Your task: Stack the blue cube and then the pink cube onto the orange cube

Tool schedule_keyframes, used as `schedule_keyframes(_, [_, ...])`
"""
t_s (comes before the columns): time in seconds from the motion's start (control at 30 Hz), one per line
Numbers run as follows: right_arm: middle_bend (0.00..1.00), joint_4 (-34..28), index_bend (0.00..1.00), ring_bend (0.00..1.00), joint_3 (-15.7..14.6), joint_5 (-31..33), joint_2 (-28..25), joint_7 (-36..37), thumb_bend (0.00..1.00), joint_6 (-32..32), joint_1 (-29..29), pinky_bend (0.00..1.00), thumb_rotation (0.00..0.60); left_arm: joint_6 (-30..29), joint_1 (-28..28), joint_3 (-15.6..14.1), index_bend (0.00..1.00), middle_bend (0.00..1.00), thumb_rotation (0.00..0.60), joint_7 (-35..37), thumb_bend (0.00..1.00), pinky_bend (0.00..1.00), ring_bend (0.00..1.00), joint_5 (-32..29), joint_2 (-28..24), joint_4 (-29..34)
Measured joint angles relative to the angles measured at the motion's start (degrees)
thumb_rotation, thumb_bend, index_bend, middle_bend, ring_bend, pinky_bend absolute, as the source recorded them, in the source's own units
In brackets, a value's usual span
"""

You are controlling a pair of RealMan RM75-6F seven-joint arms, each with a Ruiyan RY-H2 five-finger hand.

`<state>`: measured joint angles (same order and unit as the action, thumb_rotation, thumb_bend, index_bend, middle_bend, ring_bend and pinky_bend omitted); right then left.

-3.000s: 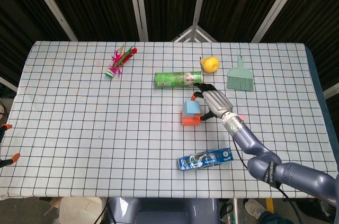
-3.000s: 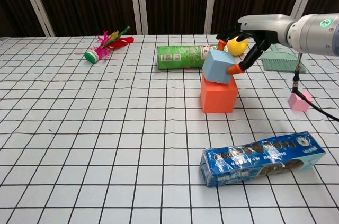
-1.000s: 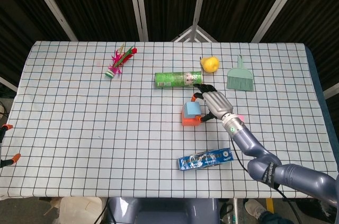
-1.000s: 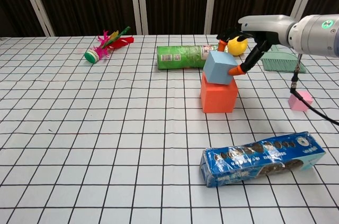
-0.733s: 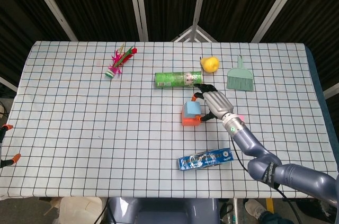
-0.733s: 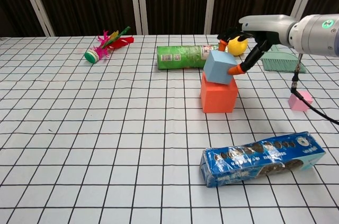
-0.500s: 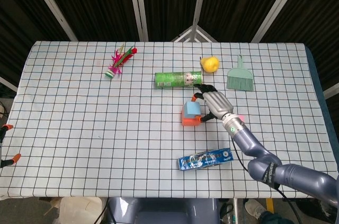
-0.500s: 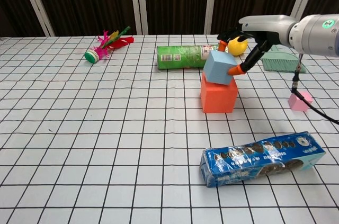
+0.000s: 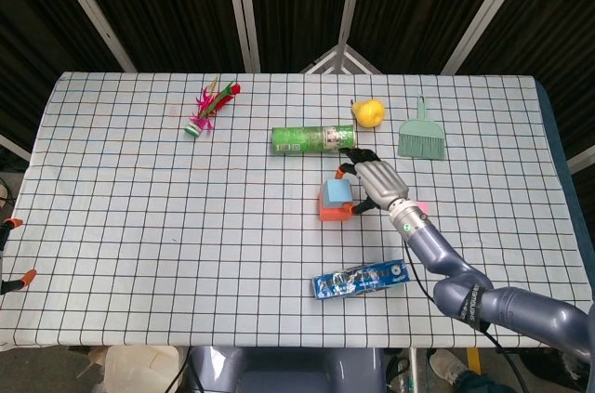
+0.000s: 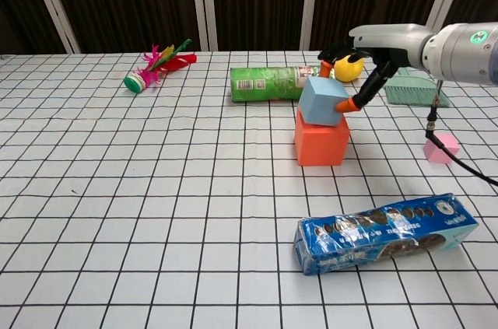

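- We are gripping the blue cube (image 10: 322,100) with our right hand (image 10: 359,65), just right of centre in the chest view, the orange-tipped fingers (image 10: 348,106) pressing its right side and far top edge.
- We are holding that cube tilted, with its lower part touching the top of the orange cube (image 10: 321,141), which is sitting flat on the checked tablecloth (image 10: 140,189).
- In the head view, the same hand (image 9: 374,184) is lying just right of the blue cube (image 9: 336,191), with the orange cube (image 9: 329,212) showing below it, near the middle of the frame.
- The pink cube (image 10: 440,147) is sitting at the right edge of the chest view, well apart from the stack.
- We are seeing a green can (image 10: 269,84) lying on its side behind the stack, and a blue biscuit pack (image 10: 386,232) in the lower right.
- Our left hand is showing in neither view.
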<state>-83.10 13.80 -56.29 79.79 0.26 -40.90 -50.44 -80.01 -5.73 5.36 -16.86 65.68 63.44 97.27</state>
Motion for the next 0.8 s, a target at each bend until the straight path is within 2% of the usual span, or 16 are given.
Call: schedule_keyframes(0.8, [0.07, 0.7, 0.44, 0.03, -0.3, 0.8, 1.0, -0.9, 0.43, -0.2, -0.2, 0.0, 0.6, 0.0, -0.1, 0.0, 0.21, 0.01, 0.6, -0.5, 0.2, 0.02, 0.0, -0.3, 0.2, 0.0])
